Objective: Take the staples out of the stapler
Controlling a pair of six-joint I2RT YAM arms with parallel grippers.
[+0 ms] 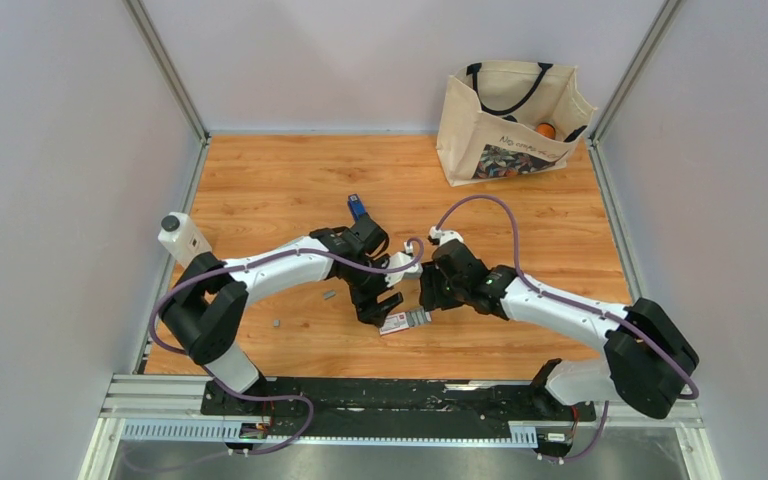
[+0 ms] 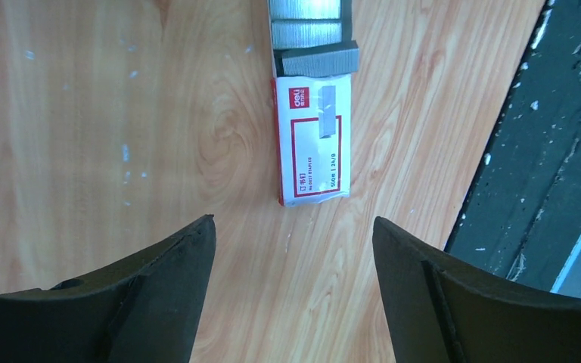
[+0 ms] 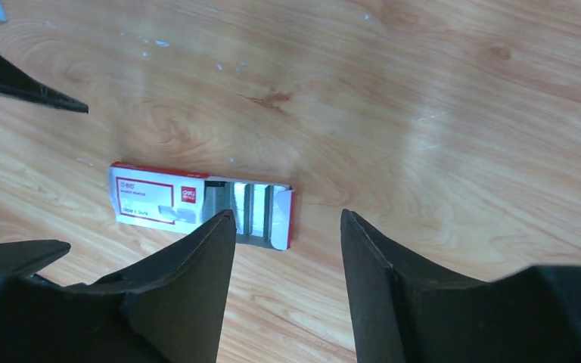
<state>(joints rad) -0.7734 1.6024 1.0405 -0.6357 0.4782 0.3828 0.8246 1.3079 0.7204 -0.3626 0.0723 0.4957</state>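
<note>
Stapler (image 1: 357, 208) behind left tool (image 2: 291, 227), well apart, box (image 2: 314, 140) just ahead, fingers (image 2: 174, 280) spread

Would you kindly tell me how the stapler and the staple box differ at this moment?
The stapler is blue; the staple box is white with red print. The stapler sits farther back, beside the left arm; the box lies nearer, open, staple strips showing. Both rest on the table.
</note>
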